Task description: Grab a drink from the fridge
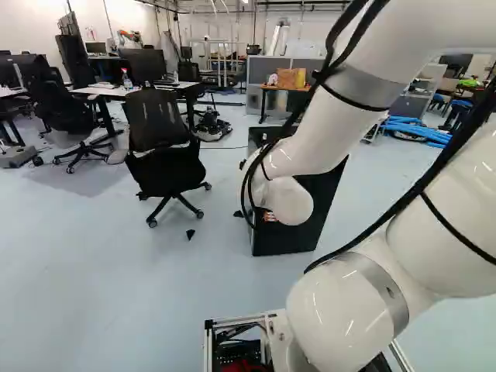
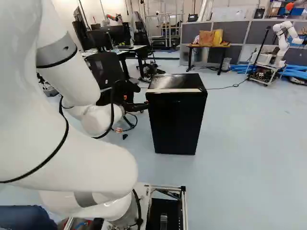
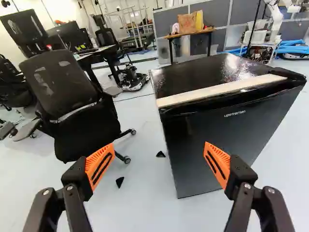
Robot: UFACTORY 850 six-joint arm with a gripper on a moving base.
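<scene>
Two fingers of the gripper (image 1: 269, 217) stood wide apart. Black fridge (image 3: 198, 145) was ahead and to its right, door shut; couldn't tell where the drink was. Office chair (image 3: 84, 125) stood left of the fridge.

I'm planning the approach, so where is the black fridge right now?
The black fridge stands just right of the middle of the right base view, with a black office chair to its left and a wooden-topped table behind it.
</scene>
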